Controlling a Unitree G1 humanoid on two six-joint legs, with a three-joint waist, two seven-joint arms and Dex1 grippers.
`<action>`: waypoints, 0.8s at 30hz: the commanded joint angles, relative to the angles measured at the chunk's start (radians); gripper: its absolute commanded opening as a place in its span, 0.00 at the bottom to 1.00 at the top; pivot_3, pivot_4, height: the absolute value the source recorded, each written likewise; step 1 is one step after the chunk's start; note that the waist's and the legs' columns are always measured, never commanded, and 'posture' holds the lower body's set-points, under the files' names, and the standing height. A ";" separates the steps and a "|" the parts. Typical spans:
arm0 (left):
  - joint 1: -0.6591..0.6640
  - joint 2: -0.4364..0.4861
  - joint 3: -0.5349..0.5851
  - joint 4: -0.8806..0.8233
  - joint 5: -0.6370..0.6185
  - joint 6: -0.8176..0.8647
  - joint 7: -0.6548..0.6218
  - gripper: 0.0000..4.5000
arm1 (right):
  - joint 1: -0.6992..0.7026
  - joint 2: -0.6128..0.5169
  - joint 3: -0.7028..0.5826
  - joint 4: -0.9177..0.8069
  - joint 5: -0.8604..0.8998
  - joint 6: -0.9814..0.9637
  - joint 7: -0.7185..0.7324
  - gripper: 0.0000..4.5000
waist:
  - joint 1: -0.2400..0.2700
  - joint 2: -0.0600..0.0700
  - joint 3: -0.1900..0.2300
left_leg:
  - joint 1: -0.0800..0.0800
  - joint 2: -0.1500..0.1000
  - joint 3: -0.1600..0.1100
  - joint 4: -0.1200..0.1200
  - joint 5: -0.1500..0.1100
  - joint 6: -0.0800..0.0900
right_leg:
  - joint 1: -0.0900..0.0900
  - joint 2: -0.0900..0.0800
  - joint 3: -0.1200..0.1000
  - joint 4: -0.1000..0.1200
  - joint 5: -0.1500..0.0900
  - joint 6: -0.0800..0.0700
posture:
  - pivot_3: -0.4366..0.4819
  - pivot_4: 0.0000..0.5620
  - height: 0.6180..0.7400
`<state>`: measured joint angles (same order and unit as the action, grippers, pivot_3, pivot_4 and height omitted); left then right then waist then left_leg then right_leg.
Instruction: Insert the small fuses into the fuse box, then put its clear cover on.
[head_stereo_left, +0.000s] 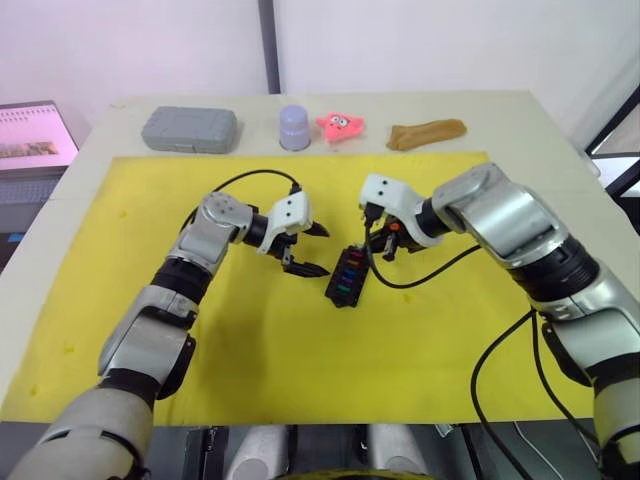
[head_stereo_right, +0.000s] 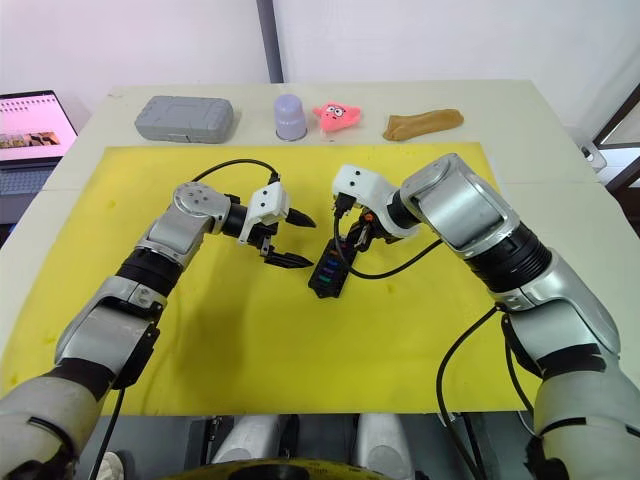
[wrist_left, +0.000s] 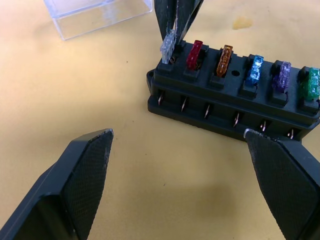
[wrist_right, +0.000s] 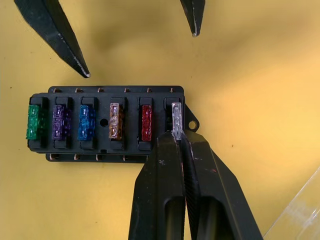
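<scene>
Right hand (wrist_right: 178, 142) on grey fuse (wrist_right: 176, 119)

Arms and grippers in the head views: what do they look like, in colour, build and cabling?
Both arms are silver-grey shells with black joints. Each wrist carries a white housing, and loose black cables loop from it along the arm. The left gripper and right gripper each have two black tapering fingers, textured on the left's inner pads.

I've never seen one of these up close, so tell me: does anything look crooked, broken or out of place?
Mostly tidy. The grey fuse, pinched by the right gripper, leans in the end slot of the fuse box; the other five stand straight. The clear cover lies apart.
</scene>
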<state>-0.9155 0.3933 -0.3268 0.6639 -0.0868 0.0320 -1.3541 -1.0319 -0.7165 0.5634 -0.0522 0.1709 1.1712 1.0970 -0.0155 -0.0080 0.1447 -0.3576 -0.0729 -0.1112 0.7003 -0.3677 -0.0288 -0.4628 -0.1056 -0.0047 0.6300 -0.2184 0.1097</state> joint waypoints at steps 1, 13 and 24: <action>-0.005 0.008 0.031 -0.033 -0.005 -0.007 -0.003 0.98 | -0.028 -0.001 0.022 -0.010 -0.006 0.011 -0.001 0.00 | 0.000 0.000 0.000 | 0.000 0.000 0.000 0.000 0.000 0.000 | 0.000 0.000 0.000 0.000 0.000 0.000 | 0.48 0.27 1.00; 0.003 0.017 0.034 -0.053 -0.008 0.001 -0.004 1.00 | -0.031 -0.003 0.022 -0.028 -0.007 0.006 -0.011 0.15 | 0.000 0.000 0.000 | 0.000 0.000 0.000 0.000 0.000 0.000 | 0.000 0.000 0.000 0.000 0.000 0.000 | 0.48 0.27 1.00; -0.002 0.023 0.039 -0.055 -0.011 0.007 0.000 1.00 | -0.025 -0.023 -0.087 -0.094 0.035 0.012 -0.035 0.31 | 0.000 0.000 0.000 | 0.000 0.000 0.000 0.000 0.000 0.000 | 0.000 0.000 0.000 0.000 0.000 0.000 | 0.48 0.27 1.00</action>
<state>-0.9044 0.4078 -0.3239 0.6449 -0.0871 0.0392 -1.3539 -1.0412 -0.7223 0.5507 -0.0938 0.1842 1.1883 1.0668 -0.0159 -0.0080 0.1447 -0.3579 -0.0729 -0.1111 0.7003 -0.3677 -0.0288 -0.4631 -0.1056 -0.0047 0.6301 -0.2183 0.1097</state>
